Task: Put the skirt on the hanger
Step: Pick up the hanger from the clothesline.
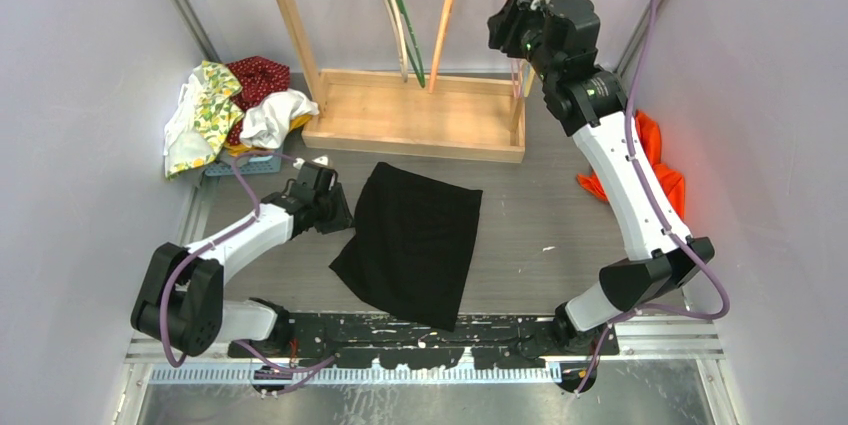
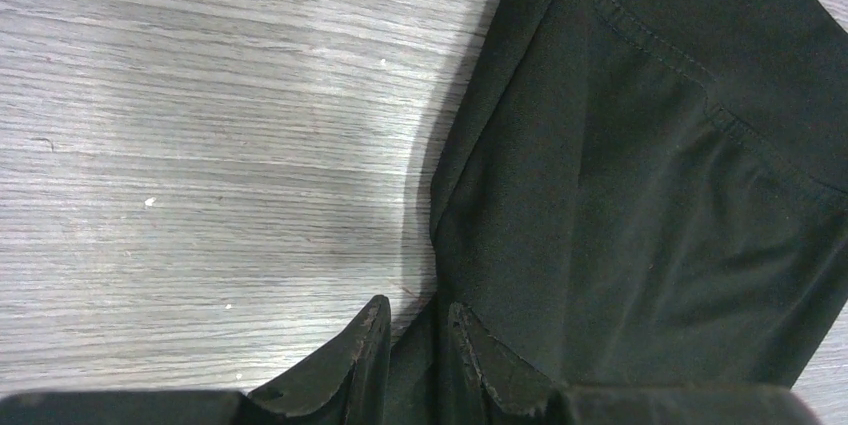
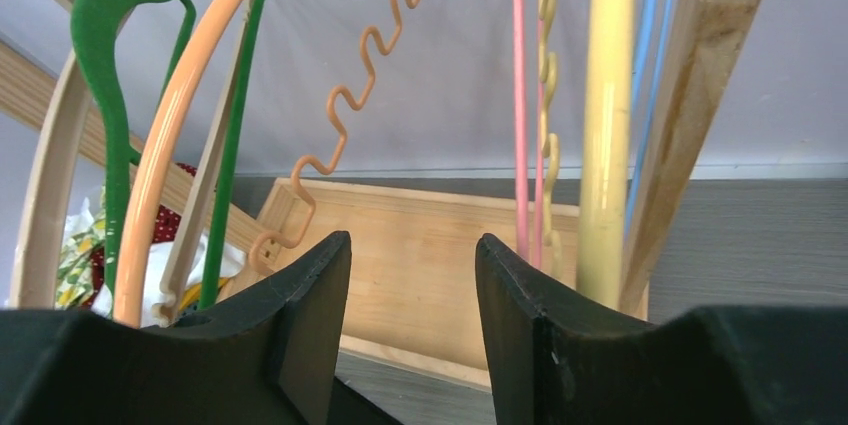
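- Left wrist: left gripper [image 2: 416, 310] at six o'clock, jaws part open at the edge of the black skirt [image 2: 650, 195]; cloth spreads toward two o'clock over the table [image 2: 200, 145]
- Right wrist: right gripper [image 3: 412, 245] agape, empty; green hanger [image 3: 112, 145] at ten o'clock
- Top: skirt flat at centre; soft, light, limp; best pinched at its waist corners, I judge

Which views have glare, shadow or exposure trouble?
Top external: orange cloth by the right wall blooms, oversaturated; black fabric skirt reads as a flat blob. Left wrist: glare patch on the grey wood-grain table, dark shadow along the skirt's edge, stitching sharp. Right wrist: its dark fingers show little detail; coloured plastic hangers crisp against the pale wall.
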`<state>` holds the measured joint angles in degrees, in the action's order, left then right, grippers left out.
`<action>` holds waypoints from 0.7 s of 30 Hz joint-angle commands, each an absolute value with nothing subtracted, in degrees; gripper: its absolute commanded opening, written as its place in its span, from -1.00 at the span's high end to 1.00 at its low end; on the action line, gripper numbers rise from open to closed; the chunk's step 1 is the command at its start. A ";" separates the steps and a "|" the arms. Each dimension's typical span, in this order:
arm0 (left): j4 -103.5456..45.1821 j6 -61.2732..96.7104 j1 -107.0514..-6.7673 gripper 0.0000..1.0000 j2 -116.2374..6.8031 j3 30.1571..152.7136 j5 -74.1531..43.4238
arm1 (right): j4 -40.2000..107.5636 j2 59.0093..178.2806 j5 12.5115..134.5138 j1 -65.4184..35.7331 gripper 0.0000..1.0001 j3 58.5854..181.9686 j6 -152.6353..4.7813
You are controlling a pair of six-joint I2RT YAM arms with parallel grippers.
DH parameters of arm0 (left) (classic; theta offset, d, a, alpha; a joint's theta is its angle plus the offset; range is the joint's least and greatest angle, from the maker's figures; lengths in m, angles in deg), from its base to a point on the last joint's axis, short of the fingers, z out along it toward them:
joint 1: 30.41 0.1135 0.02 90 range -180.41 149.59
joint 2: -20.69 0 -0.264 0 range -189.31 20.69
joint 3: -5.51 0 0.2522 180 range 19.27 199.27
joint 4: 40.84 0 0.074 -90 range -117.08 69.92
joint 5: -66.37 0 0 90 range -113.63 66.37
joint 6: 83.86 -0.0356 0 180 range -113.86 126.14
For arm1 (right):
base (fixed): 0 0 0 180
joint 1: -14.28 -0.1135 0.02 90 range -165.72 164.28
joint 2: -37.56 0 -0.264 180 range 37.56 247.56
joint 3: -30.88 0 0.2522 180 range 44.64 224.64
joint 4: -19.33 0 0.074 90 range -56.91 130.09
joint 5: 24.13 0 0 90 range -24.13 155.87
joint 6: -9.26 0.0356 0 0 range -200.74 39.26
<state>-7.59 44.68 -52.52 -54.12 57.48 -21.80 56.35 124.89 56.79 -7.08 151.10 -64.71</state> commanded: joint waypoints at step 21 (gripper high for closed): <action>-9.63 43.55 -52.65 0.43 -55.26 60.22 -20.72 | 56.57 130.33 49.49 -4.72 0.36 155.52 -69.32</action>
